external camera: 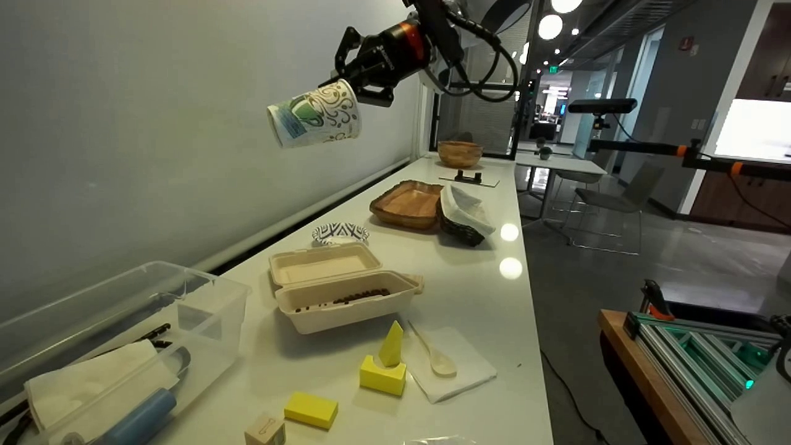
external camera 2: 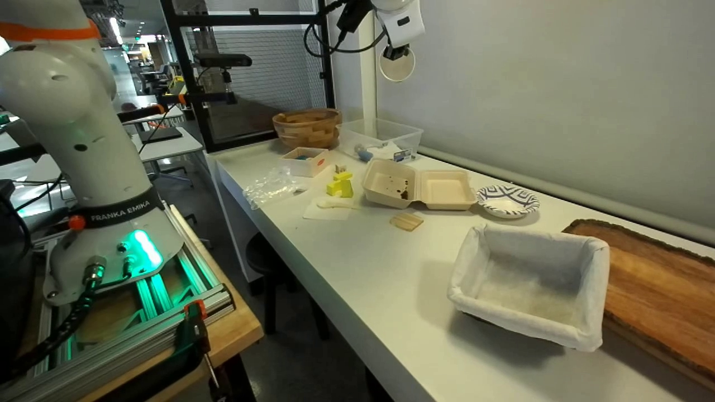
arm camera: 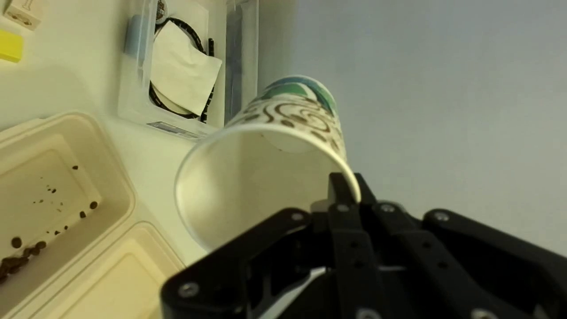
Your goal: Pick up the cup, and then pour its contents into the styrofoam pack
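The paper cup (external camera: 318,116) is white with a green, blue and brown print. It hangs tilted on its side, high above the table. My gripper (arm camera: 347,188) is shut on its rim, one finger inside and one outside; it also shows in an exterior view (external camera 2: 395,52). In the wrist view the cup's mouth (arm camera: 248,186) faces the camera and I see no contents inside, only a tiny speck. The cream styrofoam pack (external camera: 355,316) lies open on the table, with small brown pieces (arm camera: 17,263) in its deeper half. It also shows in an exterior view (external camera 2: 447,191).
A clear plastic bin (external camera: 213,315) stands near the wall beside the pack. Yellow blocks (external camera: 383,376), a wooden spoon (external camera: 440,363) on a napkin, a patterned bowl (external camera 2: 508,202), a lined basket (external camera 2: 530,279) and a wooden tray (external camera: 408,204) are on the table.
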`<state>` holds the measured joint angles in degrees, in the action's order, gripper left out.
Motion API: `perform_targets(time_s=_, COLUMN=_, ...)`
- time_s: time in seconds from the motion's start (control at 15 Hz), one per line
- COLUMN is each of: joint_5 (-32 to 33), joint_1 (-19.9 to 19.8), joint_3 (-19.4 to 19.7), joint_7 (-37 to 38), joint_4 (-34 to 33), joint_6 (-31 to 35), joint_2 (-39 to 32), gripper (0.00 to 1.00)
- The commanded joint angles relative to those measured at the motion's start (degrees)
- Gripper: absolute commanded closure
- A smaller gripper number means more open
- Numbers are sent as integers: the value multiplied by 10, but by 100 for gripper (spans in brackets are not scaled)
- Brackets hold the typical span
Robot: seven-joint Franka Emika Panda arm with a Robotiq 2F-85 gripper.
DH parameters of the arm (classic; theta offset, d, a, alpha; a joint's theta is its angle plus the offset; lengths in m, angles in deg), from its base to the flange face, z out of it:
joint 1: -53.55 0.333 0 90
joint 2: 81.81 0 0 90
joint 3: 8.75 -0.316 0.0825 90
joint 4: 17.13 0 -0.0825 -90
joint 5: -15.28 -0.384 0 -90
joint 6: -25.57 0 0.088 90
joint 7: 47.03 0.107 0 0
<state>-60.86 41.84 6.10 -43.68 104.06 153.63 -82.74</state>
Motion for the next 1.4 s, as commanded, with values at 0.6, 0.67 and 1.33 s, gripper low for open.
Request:
perform_targets(time_s=0.6, joint_5=299, joint_1=3, joint_3=-33, joint_7=2, joint_4=-213, joint_6=-132, joint_2=-198, gripper=99)
perform_targets(time_s=0.67, joint_5=321, joint_1=7, joint_3=-41, joint_7=-2, joint_4=-231, joint_6=-129, joint_2=-218, gripper=99)
perform_targets(time_s=1.33, joint_5=494, joint_1=13, joint_3=-105, joint_7=0, joint_4=-332, joint_6=-134, joint_2=-290, gripper=96)
